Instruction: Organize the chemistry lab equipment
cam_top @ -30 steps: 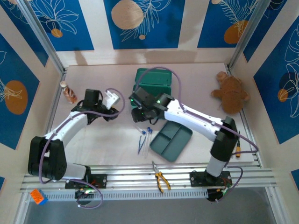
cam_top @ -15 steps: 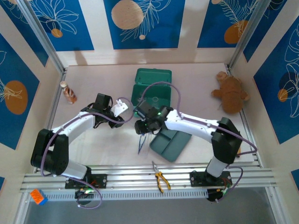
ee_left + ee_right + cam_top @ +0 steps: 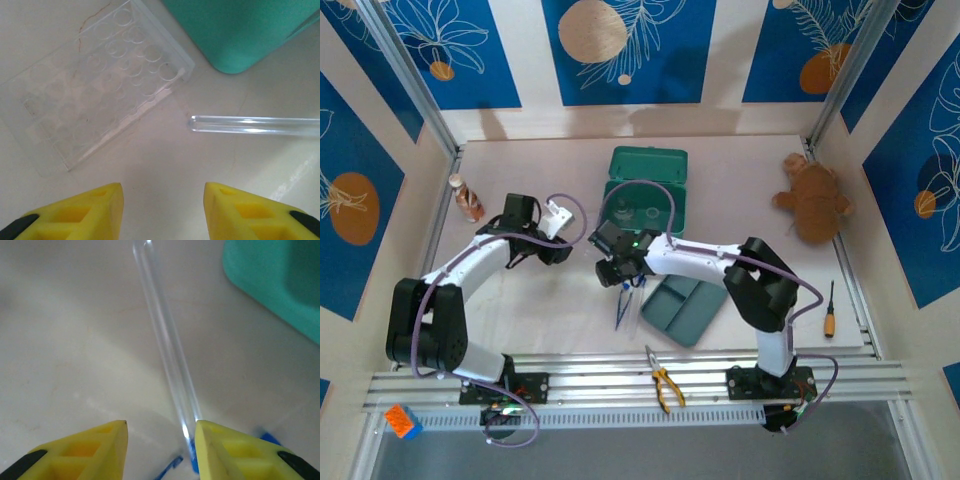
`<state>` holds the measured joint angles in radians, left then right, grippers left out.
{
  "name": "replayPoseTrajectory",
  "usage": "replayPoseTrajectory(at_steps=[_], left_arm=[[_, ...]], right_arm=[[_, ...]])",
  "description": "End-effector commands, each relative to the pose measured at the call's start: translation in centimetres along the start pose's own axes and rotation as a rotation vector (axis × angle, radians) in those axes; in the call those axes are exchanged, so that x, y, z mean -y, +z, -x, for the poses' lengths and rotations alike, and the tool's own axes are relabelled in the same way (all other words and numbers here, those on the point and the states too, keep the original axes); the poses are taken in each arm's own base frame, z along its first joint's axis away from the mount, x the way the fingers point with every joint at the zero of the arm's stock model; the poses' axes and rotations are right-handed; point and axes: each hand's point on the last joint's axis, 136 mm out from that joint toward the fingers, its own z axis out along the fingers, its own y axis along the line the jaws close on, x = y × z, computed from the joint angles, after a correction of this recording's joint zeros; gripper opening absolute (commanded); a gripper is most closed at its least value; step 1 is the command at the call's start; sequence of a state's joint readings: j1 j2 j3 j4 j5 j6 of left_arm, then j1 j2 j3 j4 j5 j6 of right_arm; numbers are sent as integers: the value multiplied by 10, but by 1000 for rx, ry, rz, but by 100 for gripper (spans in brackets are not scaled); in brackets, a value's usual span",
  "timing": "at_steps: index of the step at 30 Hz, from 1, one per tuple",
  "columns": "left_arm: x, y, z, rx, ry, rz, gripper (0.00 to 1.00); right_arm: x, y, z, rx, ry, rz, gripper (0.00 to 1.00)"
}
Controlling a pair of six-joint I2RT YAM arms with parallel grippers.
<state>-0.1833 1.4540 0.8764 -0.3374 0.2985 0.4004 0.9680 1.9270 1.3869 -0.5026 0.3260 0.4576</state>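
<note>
A clear plastic tube rack (image 3: 100,85) lies flat on the table ahead of my open left gripper (image 3: 162,200), which holds nothing. A clear test tube (image 3: 255,125) lies to its right. My right gripper (image 3: 160,440) is open and low over the same test tube (image 3: 165,345), whose blue cap (image 3: 192,460) sits at the inner edge of the right finger (image 3: 235,455). From above, several blue-capped tubes (image 3: 625,305) lie just below the right gripper (image 3: 618,272), with the left gripper (image 3: 558,248) to its left.
An open green case (image 3: 645,185) stands behind the grippers, and a green divided tray (image 3: 688,300) lies to the right of the tubes. Yellow-handled pliers (image 3: 663,385) rest on the front rail. A brown plush toy (image 3: 815,200), a screwdriver (image 3: 830,312) and a small bottle (image 3: 467,197) sit at the sides.
The right gripper has come forward and down to the tubes, its arm folding in. The left gripper swung toward the centre, then drew back a little to the left.
</note>
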Motion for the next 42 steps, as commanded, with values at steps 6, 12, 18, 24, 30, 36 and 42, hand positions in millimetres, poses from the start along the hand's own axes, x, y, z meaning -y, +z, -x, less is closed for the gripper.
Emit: replayPoseTrajectory(at_steps=[6,12,18,24,30,36,42], left_arm=[[-2,-14,6,37,-63,-25,46],[-13,-20,4,60,-135,-42,46],[-17,-21,1,63,-162,-42,46],[-17,-18,-3,61,-170,-49,46],[-24,-13,-5,43,-180,-29,46],[-52,-4,12,35,-209,46,48],[-80,6,51,68,-265,59,48]], right_arm=[[-6,16,21,3,-83,-19,38],[-7,33,18,-42,-97,-33,37],[4,44,17,-53,-131,-99,37],[6,50,18,-61,-166,-116,36],[13,58,15,-85,-179,-124,35],[9,61,12,-92,-204,-111,17],[6,52,17,-56,-224,-122,16]])
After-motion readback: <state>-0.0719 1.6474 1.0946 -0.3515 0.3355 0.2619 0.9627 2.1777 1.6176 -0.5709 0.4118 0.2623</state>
